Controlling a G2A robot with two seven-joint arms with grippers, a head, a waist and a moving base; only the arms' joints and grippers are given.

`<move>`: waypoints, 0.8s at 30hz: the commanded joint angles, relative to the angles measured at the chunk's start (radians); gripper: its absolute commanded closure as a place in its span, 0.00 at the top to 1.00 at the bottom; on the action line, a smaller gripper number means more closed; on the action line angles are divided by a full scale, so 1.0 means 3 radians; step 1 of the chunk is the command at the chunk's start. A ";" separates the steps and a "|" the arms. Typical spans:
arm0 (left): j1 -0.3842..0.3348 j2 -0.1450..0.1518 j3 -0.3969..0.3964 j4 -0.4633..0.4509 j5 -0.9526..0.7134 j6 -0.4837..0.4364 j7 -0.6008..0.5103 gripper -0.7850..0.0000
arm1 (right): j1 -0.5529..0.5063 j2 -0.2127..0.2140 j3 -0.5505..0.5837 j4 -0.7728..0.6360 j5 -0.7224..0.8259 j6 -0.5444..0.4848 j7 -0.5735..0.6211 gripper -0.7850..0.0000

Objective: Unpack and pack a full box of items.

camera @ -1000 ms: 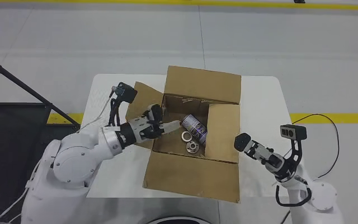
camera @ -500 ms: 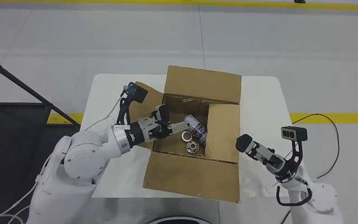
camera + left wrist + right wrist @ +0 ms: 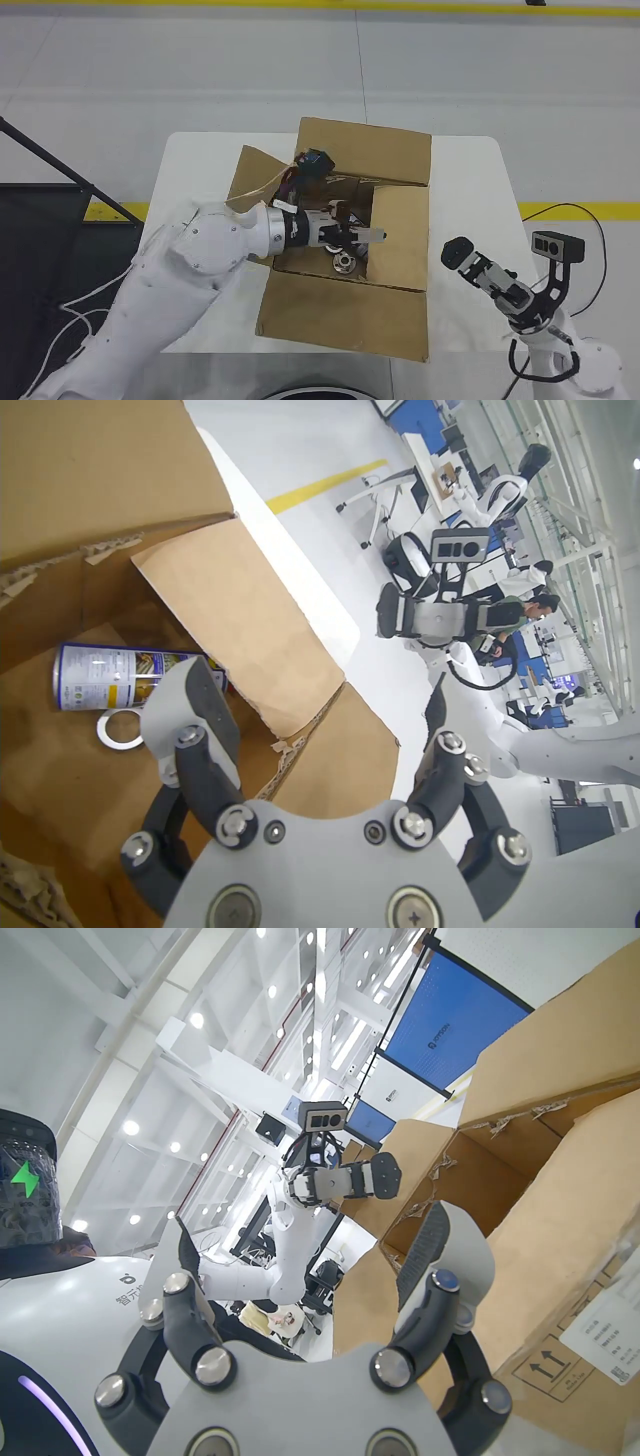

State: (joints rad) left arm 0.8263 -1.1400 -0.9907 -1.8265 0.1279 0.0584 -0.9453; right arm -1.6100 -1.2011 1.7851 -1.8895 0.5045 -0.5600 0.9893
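Observation:
An open cardboard box [image 3: 345,310] stands on the white table [image 3: 195,160]. Inside it lie a blue-labelled can [image 3: 115,682] on its side and a silver ring [image 3: 117,730], and a round metal piece [image 3: 343,263] shows from above. My left gripper [image 3: 365,233] [image 3: 320,700] hangs open above the box, just above and beside the can, holding nothing. Past the box's right flap [image 3: 398,235], my right gripper [image 3: 453,253] [image 3: 307,1238] is open and empty above the table. In the right wrist view the left arm's gripper [image 3: 382,1175] shows over the box [image 3: 550,1178].
Three box flaps stand open and the right one is folded in over the opening; the far flap [image 3: 365,148] and near flap [image 3: 340,318] lie outward. Bare table lies left of the box and at the right [image 3: 470,190]. A black stand [image 3: 60,170] runs off the table's left side.
My left arm has swung from the box's left flap to above the box, over the can, staying open. The right arm has drawn back slightly to the right.

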 commanded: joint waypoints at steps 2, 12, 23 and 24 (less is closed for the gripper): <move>-0.0183 -0.0051 0.0209 0.0229 0.0004 0.0158 -0.0037 1.00 | -0.0042 0.0009 0.0067 0.0005 0.0081 -0.0042 0.0007 1.00; -0.0323 -0.0170 0.0468 0.0709 -0.0280 0.0109 0.0143 1.00 | -0.0080 0.0038 0.0117 -0.0042 0.0147 -0.0059 0.0028 1.00; -0.0490 -0.0332 0.0800 0.1130 -0.0428 0.0063 0.0307 1.00 | -0.0087 0.0062 0.0089 -0.0122 0.0065 -0.0028 -0.0021 1.00; -0.0505 -0.0349 0.0825 0.1168 -0.0454 0.0058 0.0320 1.00 | -0.0089 0.0065 0.0090 -0.0127 0.0060 -0.0031 -0.0021 1.00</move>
State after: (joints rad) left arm 0.6801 -1.2389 -0.7526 -1.4898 -0.0002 0.0766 -0.8540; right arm -1.6361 -1.1825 1.8120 -1.9262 0.5236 -0.5686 0.9829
